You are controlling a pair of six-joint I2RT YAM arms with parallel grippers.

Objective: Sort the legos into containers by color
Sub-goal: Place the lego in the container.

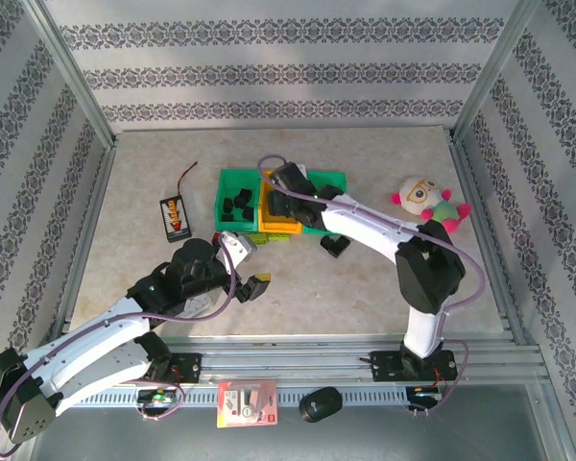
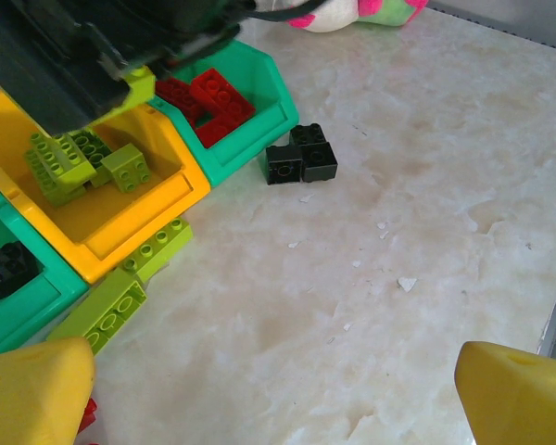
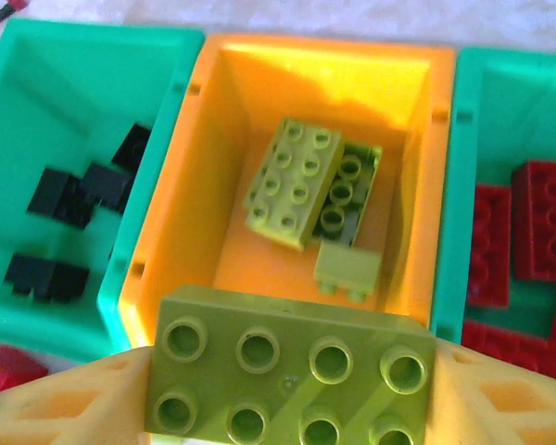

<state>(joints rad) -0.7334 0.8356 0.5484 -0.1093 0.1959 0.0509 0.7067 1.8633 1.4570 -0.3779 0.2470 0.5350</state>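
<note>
Three bins stand in a row: a teal bin [image 3: 37,111] with black legos [image 3: 65,195], an orange-yellow bin [image 3: 176,185] with lime legos [image 3: 292,181], and a teal bin [image 3: 468,139] with red legos [image 3: 533,222]. My right gripper [image 3: 292,394] [image 1: 283,202] hovers over the orange bin [image 1: 276,219], shut on a lime eight-stud brick [image 3: 292,366]. My left gripper [image 2: 278,399] [image 1: 252,266] is open above bare table in front of the bins. Two black legos [image 2: 301,162] and two lime legos [image 2: 120,287] lie on the table beside the bins. A red lego [image 3: 5,366] lies by the left bin.
A black battery holder with wires [image 1: 176,216] lies left of the bins. A plush toy [image 1: 427,202] sits at the right. Metal frame rails [image 1: 77,221] edge the table. Bare tabletop [image 2: 398,278] spreads out to the right of my left gripper.
</note>
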